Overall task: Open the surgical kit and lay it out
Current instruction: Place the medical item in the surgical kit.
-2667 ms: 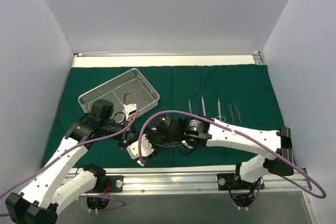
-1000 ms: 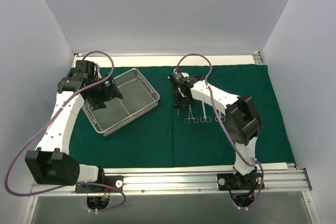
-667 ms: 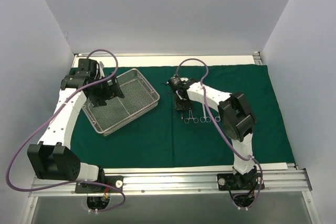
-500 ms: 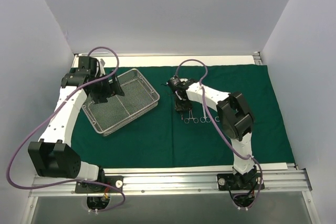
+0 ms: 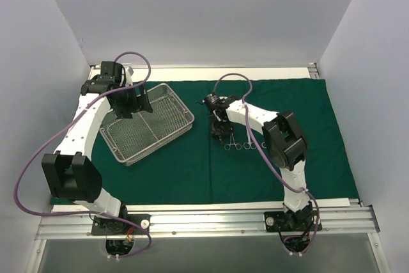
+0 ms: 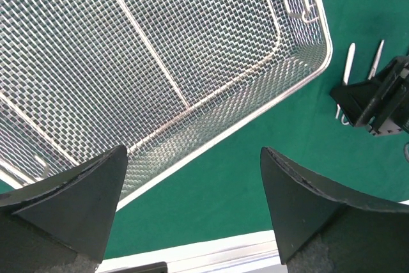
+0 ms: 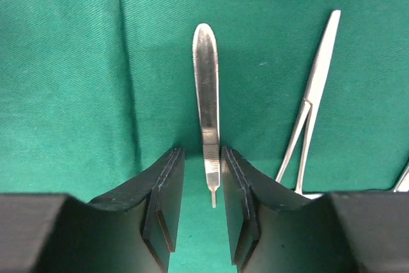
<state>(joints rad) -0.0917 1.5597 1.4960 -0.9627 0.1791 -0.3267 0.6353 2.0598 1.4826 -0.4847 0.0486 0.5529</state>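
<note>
Left of frame, the left end effector [image 6: 192, 161] gapes wide above the mesh tray [image 6: 255, 97]. At centre, the right end effector [image 7: 201, 158], narrowly parted, straddles a flat steel instrument [image 7: 206, 81] on the green cloth [image 7: 64, 62]. It looks light, stiff and slippery, probably best pinched at its ribbed neck.

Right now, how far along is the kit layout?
Done: the dark green cloth is spread flat and the silver wire-mesh tray looks empty. In hand: the right claw straddles a flat steel handle beside the ring-handled instruments, jaws slightly apart. The left claw hangs open over the tray. Remaining: picking up and placing the flat handle.
</note>
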